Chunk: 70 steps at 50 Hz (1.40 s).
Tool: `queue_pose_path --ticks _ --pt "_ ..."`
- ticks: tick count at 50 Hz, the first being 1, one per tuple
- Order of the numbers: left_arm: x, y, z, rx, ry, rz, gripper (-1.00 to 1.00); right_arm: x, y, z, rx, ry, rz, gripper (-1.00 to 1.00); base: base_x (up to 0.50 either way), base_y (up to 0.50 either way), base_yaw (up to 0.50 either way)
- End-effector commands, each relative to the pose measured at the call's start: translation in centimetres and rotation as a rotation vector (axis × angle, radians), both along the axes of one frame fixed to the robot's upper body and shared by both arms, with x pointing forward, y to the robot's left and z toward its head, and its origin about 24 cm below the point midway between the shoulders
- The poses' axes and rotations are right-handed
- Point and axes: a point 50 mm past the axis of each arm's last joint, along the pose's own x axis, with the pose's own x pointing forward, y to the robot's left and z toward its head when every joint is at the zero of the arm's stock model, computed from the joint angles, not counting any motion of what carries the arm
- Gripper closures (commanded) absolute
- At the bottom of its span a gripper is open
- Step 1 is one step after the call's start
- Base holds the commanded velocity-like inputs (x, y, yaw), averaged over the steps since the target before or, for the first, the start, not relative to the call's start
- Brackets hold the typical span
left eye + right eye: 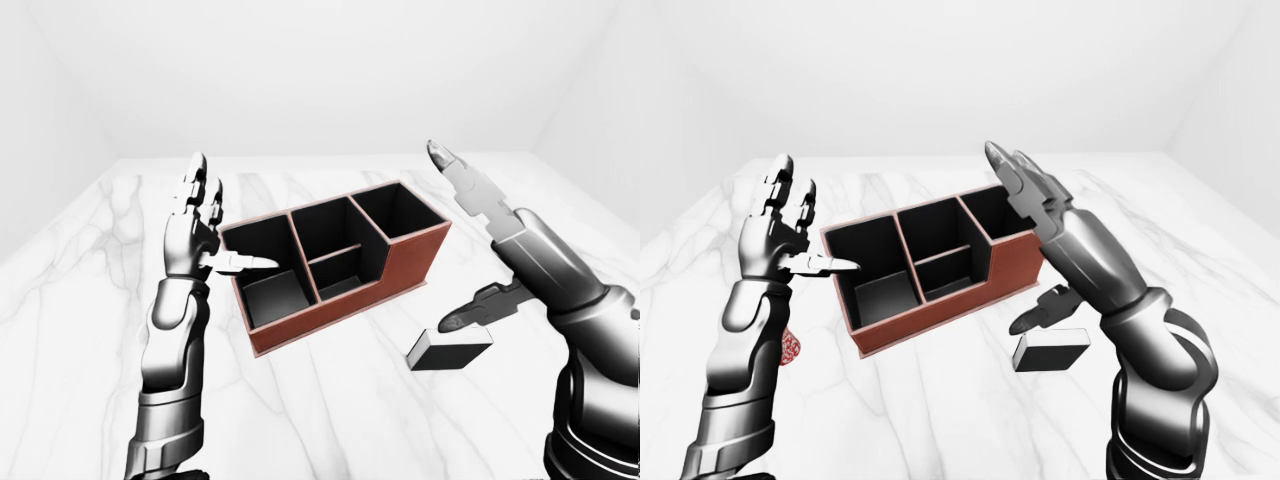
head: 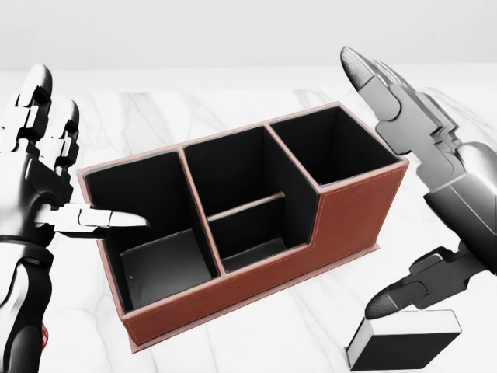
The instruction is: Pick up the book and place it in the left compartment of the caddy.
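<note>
Right hand (image 2: 423, 225) fingers spread, thumb tip just above book (image 2: 404, 342), poised for grasp. Left hand (image 1: 195, 225) open, idle beside caddy (image 1: 335, 265) on counter (image 1: 330, 400).

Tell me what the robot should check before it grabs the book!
1. Book in view, standing on its edge on the marble table: ok.
2. Right hand open, thumb just above the book: ok.
3. Fingers closed round the book: not ok, not yet.
4. Left compartment of the caddy empty: ok.
5. Left hand open beside the caddy, thumb over that compartment's rim: not ok, may be in the way.
6. Book fits the compartment: cannot tell.
</note>
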Motion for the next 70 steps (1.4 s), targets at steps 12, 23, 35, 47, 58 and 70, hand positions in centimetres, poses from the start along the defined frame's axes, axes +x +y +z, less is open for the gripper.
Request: queue_pose_path --ticks 12,23,35,47,58,70 --pt "0.7 -0.4 -1.3 -0.004 0.058 -0.013 -1.0 -3.8 -2.3 -0.1 -0.117 -0.067 -0.298 -1.0 0.0 0.0 0.0" --pt "0.7 -0.2 -1.1 -0.006 0.056 -0.006 -1.0 -4.7 -3.8 -2.4 -0.068 0.053 -0.398 -1.0 0.0 0.0 0.0" --pt "0.6 0.2 -0.7 -0.008 0.037 0.011 -1.0 -4.6 -4.7 -6.7 0.003 0.281 -0.478 -1.0 0.0 0.0 0.0" --pt "0.5 0.3 -0.6 -0.009 0.031 0.017 -1.0 -3.7 -5.0 -8.0 -0.002 0.344 -0.49 -1.0 0.0 0.0 0.0" --pt "-0.1 1.0 -0.5 -0.006 0.021 0.041 -1.0 -1.6 -4.5 -9.8 -0.078 0.429 -0.472 -1.0 0.0 0.0 0.0" --pt "0.1 1.2 -0.9 -0.012 0.041 0.05 -1.0 -0.2 -4.0 -10.6 -0.157 0.465 -0.467 -1.0 0.0 0.0 0.0"
